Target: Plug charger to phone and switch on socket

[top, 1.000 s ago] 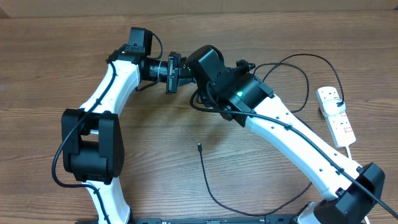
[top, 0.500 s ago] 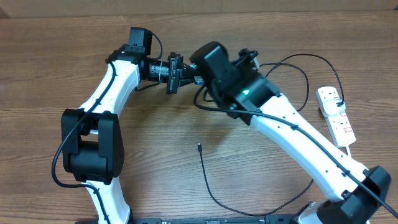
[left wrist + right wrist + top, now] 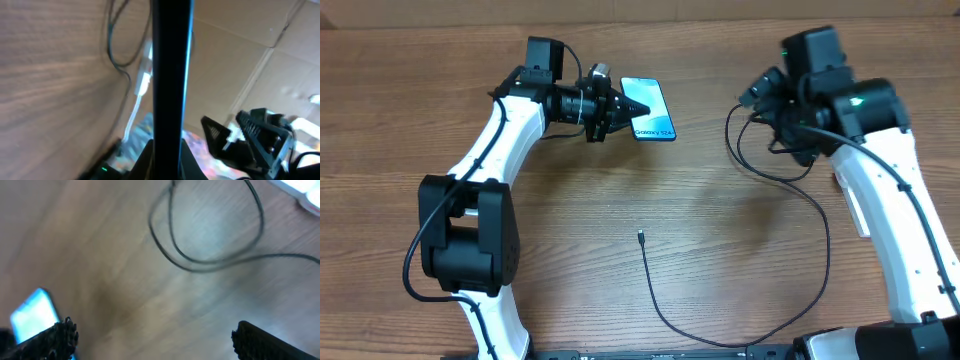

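The phone [image 3: 652, 108], light blue with small dark lettering, is at the back of the table, and my left gripper [image 3: 623, 108] is shut on its left end. The left wrist view shows it edge-on as a dark bar [image 3: 172, 75] between the fingers [image 3: 192, 162]. My right gripper [image 3: 760, 92] hangs open to the phone's right, well apart from it, with nothing between its wide fingers [image 3: 55, 337]. The charger's black cable [image 3: 820, 260] loops under the right arm, and its connector [image 3: 640, 237] lies loose mid-table. The socket [image 3: 306, 191] shows as a white corner; overhead the right arm covers most of it.
The socket's thick white cord [image 3: 135, 107] trails across the wood in the left wrist view. A cable loop [image 3: 210, 255] lies below the right gripper. Both white arms span the table's sides. Cardboard panels [image 3: 235, 55] stand beyond the table.
My right arm has swung away from the phone to the right side, and its jaws have opened wide. The phone, earlier covered by that arm, now shows in the left gripper's hold.
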Controlling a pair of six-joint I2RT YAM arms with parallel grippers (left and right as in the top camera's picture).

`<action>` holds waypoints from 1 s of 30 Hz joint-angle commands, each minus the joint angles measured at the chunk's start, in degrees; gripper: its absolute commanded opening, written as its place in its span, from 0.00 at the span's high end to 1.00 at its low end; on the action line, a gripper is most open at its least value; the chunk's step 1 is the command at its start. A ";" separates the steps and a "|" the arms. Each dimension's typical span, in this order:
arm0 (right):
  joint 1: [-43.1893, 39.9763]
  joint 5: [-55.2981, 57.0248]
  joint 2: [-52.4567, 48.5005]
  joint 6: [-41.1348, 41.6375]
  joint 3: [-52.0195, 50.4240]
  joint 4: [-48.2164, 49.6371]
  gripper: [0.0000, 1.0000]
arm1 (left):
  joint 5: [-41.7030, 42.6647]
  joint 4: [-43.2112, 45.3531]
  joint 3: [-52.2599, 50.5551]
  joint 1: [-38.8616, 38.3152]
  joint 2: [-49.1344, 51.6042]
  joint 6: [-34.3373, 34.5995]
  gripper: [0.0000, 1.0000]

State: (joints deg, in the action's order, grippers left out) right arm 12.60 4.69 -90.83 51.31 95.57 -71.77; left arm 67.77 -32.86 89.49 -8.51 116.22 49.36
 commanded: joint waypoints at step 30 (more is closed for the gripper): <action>29.53 -7.41 -1.90 -14.10 -27.69 17.62 0.46 | -53.77 -30.49 12.28 5.53 -13.25 -15.15 0.96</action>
State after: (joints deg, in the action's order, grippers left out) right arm 40.42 -2.79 -90.98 37.47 68.31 -55.02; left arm 14.68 -62.63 100.29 -4.38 104.25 35.55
